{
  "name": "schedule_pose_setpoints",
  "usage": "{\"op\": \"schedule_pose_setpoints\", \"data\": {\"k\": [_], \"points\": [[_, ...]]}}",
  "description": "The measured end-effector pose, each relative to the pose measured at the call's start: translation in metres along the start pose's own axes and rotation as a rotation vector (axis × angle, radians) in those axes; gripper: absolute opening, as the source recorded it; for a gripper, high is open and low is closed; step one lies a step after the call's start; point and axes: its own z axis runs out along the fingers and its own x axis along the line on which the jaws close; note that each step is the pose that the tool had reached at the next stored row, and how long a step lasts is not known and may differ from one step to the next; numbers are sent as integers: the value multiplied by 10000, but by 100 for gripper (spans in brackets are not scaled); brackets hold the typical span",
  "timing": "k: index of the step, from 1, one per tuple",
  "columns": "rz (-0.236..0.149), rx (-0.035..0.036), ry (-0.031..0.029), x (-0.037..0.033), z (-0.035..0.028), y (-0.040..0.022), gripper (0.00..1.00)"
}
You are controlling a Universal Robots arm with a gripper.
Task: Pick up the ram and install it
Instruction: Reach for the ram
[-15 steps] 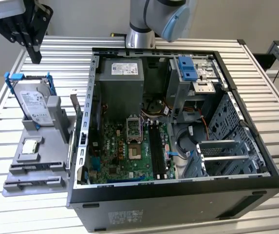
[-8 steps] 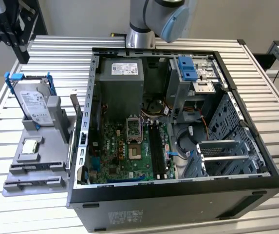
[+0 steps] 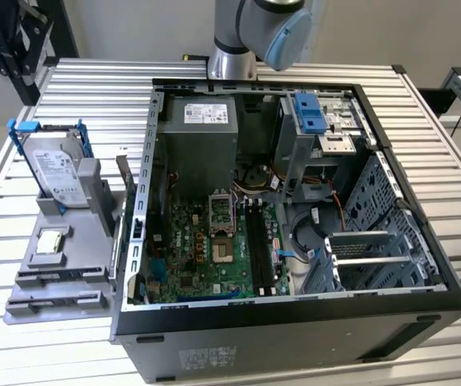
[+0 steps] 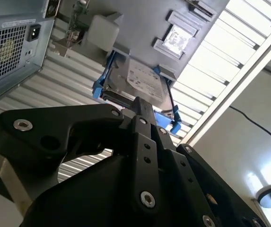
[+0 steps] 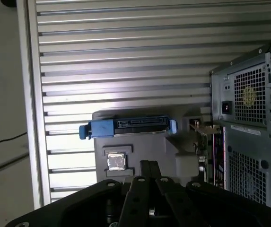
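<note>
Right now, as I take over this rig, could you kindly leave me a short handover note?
Gripper: looks shut, holding nothing, above the grey fixture beside the computer case.
Ram: seemingly in one of the low slotted holders at the fixture's front end, untouched.
Hard drive: stands in the same fixture.
Done: nothing shows yet. The motherboard has black slots that look unfilled.
Left: both the pick-up and the install.
</note>
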Motion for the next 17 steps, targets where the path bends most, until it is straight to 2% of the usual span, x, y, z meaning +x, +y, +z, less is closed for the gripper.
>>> {"op": "schedule_pose_setpoints", "data": {"k": [3, 6, 11, 17], "points": [[2, 0, 0, 26, -1, -13, 0], [0, 0, -1, 73, -2, -57, 0], [-40, 0, 1, 76, -6, -165, 0], [-105, -1, 5, 64, -13, -328, 0]]}}
